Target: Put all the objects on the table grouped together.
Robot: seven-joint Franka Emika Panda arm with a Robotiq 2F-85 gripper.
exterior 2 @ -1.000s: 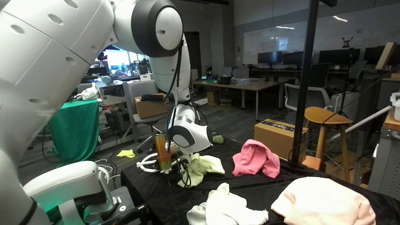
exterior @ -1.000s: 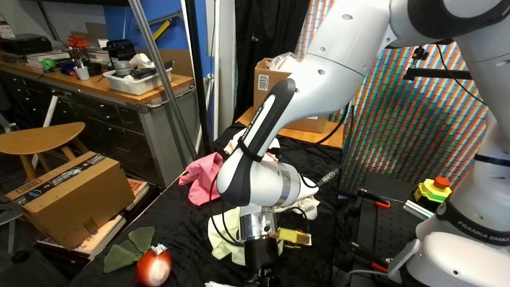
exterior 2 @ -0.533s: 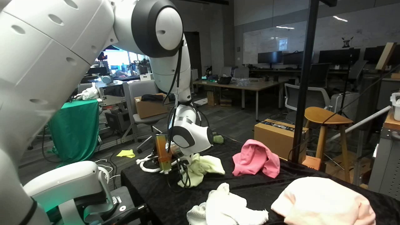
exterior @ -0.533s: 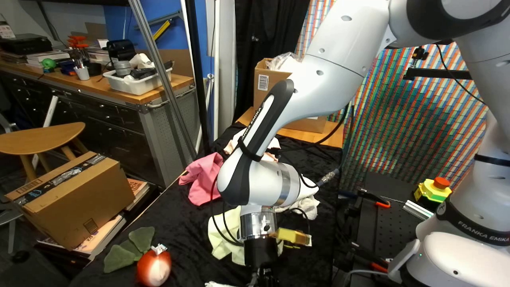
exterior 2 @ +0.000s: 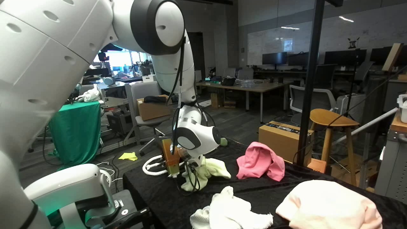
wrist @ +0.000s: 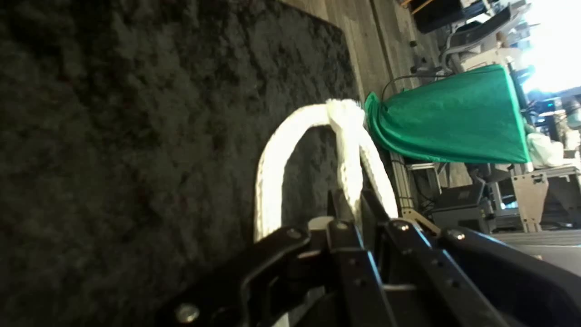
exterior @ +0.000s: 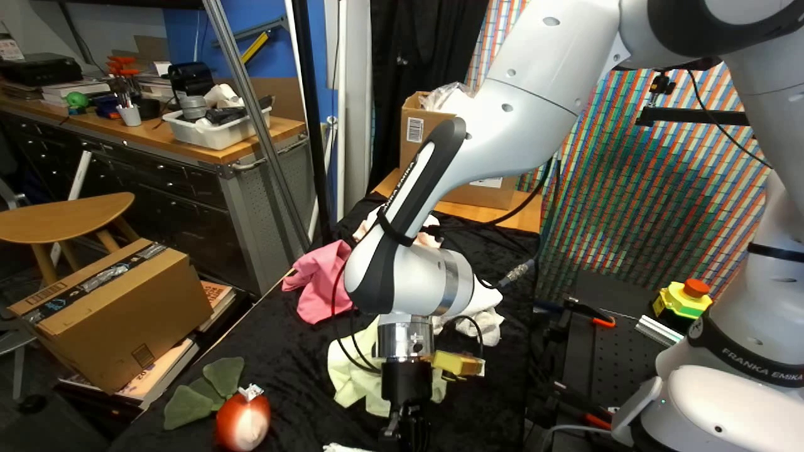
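From where I stood, the white rope (wrist: pixel 349 168) came first, its loop jutting out to the left of the tool (wrist: pixel 356 205), which was clamped on one strand while another ran outside the grip. It looked light, limp and braided, with enough spring to hold its curve, and I thought it unlikely to slip or suffer from a squeeze; two strands pinched near the tufted join might have swung less. Just right of the tool, on the black-covered table (exterior 2: pixel 178 206), slumped the yellow-green cloth (exterior 2: pixel 213 168), thin-looking and floppy, best pinched at a raised fold. Farther right and nearer me than the tool was the white cloth (exterior 2: pixel 229 211), nubbly like towelling, so I expected good friction; its upstanding peak seemed the natural handle. Well right of the tool sat the pink cloth (exterior 2: pixel 260 162), a soft tented heap to be nipped at its crest and likely to collapse once lifted. Farthest right from the tool, also on my side, the pale peach cloth (exterior 2: pixel 330 203) lay broad and smooth; I judged it needed a deep pinch at the creases on its right edge.
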